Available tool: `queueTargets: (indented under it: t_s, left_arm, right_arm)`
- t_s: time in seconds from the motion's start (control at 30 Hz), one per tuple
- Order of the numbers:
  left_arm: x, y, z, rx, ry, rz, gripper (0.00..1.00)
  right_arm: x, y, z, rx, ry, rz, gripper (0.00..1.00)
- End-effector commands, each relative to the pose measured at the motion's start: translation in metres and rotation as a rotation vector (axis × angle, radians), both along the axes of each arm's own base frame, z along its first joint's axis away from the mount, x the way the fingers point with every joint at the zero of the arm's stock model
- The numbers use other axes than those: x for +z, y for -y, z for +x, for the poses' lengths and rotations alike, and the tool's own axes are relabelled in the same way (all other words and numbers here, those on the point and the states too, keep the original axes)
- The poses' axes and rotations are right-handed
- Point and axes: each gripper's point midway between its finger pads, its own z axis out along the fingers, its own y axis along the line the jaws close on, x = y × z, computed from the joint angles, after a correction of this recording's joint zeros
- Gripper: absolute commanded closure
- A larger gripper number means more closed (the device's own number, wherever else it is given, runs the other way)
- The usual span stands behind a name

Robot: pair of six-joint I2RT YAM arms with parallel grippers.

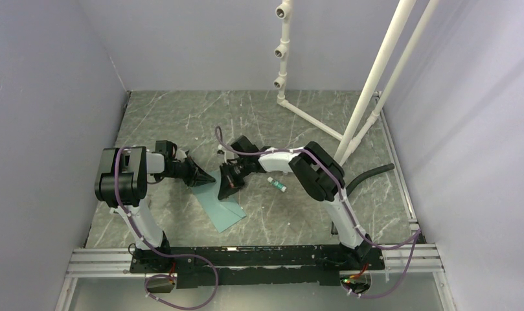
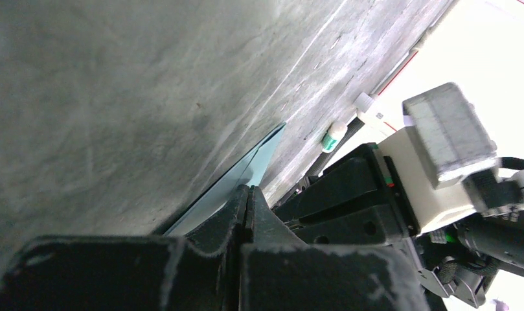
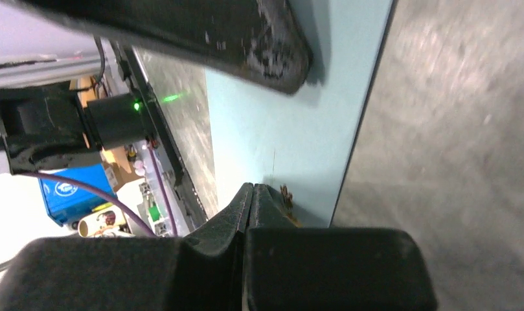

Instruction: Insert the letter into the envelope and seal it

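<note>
Where the envelope (image 1: 223, 211) lies: flat on the table (image 1: 175, 116), centre of the top view, one corner pointing to the lower edge.
Left hand (image 1: 209, 176): fingers closed together, tip at the envelope's upper left edge; whether any paper is pinched cannot be told.
Right hand (image 1: 227, 189): fingers closed tight, nothing between them, tips on the envelope's face beside a small gold mark (image 3: 286, 194).
Glue stick: green-and-white, on the table right of the right hand.
</note>
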Motion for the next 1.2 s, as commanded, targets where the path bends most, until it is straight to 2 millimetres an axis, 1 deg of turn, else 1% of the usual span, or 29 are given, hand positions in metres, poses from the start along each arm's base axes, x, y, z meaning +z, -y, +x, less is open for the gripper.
queueTargets:
  t_s: [0.0, 0.1, 0.27, 0.37, 0.43, 0.47, 0.53, 0.63, 0.67, 0.7, 0.77, 0.83, 0.87, 0.93, 0.97, 1.03, 1.1, 1.17]
  left_arm:
    - [-0.026, -0.011, -0.012, 0.010, -0.096, 0.106, 0.98]
    - [-0.024, -0.012, -0.008, 0.007, -0.089, 0.112, 0.98]
    - [-0.025, -0.012, -0.007, 0.004, -0.094, 0.112, 0.98]
    - [-0.024, -0.012, -0.006, 0.003, -0.090, 0.110, 0.98]
    - [-0.021, -0.012, -0.003, 0.001, -0.077, 0.110, 0.98]
    - [-0.018, -0.011, -0.001, -0.002, -0.064, 0.108, 0.97]
    - [-0.001, -0.008, 0.009, -0.009, 0.007, 0.092, 0.98]
    - [0.036, 0.000, 0.024, -0.059, 0.156, 0.075, 0.97]
    - [0.051, 0.003, 0.030, -0.078, 0.211, 0.076, 0.96]
    - [0.066, 0.006, 0.033, -0.095, 0.260, 0.078, 0.93]
    - [0.095, 0.006, 0.039, -0.116, 0.357, 0.095, 0.85]
    - [0.120, 0.002, 0.042, -0.109, 0.434, 0.138, 0.77]
    - [0.126, -0.005, 0.042, -0.088, 0.455, 0.191, 0.71]
    - [0.133, -0.018, 0.041, -0.047, 0.489, 0.294, 0.63]
    - [0.136, -0.025, 0.038, -0.025, 0.507, 0.346, 0.58]
    - [0.140, -0.045, 0.035, 0.034, 0.528, 0.469, 0.47]
    - [0.145, -0.063, 0.030, 0.090, 0.547, 0.575, 0.33]
    - [0.151, -0.080, 0.026, 0.139, 0.561, 0.673, 0.18]
  right_arm:
    - [-0.022, 0.040, -0.027, 0.049, -0.008, -0.104, 1.00]
    - [-0.026, 0.056, -0.037, 0.048, -0.019, -0.128, 1.00]
    - [-0.030, 0.076, -0.043, 0.030, -0.007, -0.186, 1.00]
    - [-0.026, 0.082, -0.045, 0.028, 0.009, -0.205, 1.00]
    - [-0.019, 0.085, -0.040, 0.020, 0.052, -0.221, 1.00]
    - [-0.011, 0.084, -0.036, 0.015, 0.081, -0.216, 1.00]
    - [0.012, 0.080, -0.027, 0.006, 0.154, -0.183, 1.00]
    - [0.066, 0.071, -0.009, -0.034, 0.296, -0.096, 1.00]
    - [0.083, 0.071, -0.002, -0.061, 0.351, -0.079, 1.00]
    - [0.099, 0.072, 0.007, -0.097, 0.408, -0.073, 1.00]
    - [0.121, 0.083, 0.027, -0.190, 0.516, -0.107, 0.99]
    - [0.132, 0.100, 0.046, -0.280, 0.600, -0.179, 0.93]
    - [0.135, 0.115, 0.059, -0.346, 0.642, -0.244, 0.89]
    - [0.132, 0.142, 0.075, -0.428, 0.659, -0.370, 0.78]
    - [0.131, 0.154, 0.082, -0.457, 0.669, -0.421, 0.73]
    - [0.128, 0.176, 0.091, -0.498, 0.709, -0.516, 0.59]
    - [0.125, 0.188, 0.095, -0.508, 0.731, -0.573, 0.48]
    - [0.119, 0.200, 0.095, -0.517, 0.729, -0.632, 0.40]
